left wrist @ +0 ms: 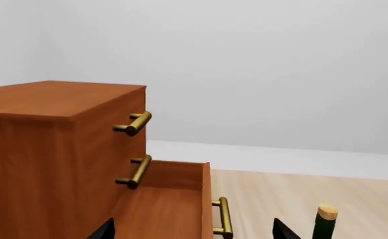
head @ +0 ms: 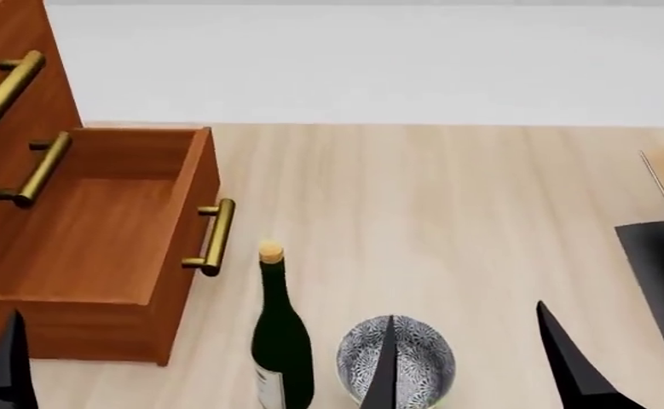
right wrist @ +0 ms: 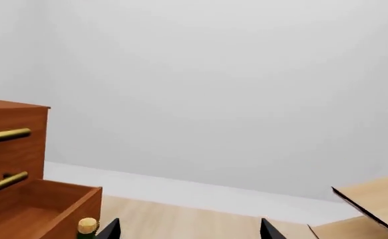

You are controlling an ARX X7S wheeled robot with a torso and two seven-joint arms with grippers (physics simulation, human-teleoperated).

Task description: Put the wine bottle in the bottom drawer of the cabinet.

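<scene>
The wine bottle (head: 280,341) stands upright on the floor just in front of the open bottom drawer (head: 189,230) of the cabinet (head: 14,94). The drawer is pulled out and looks empty inside. My left gripper (left wrist: 194,233) is open and empty over the drawer's front wall (left wrist: 205,199); the bottle's cork (left wrist: 326,214) is just outside one finger. In the head view only one left fingertip (head: 8,358) shows. My right gripper (head: 480,362) is open and empty, to the right of the bottle. The cork (right wrist: 87,226) shows beside one right finger.
A patterned blue-white bowl (head: 417,362) sits right of the bottle, partly behind a right finger. A pale wood rack on a black base (head: 661,273) stands at the far right. Two upper drawer fronts with brass handles (head: 36,170) are shut.
</scene>
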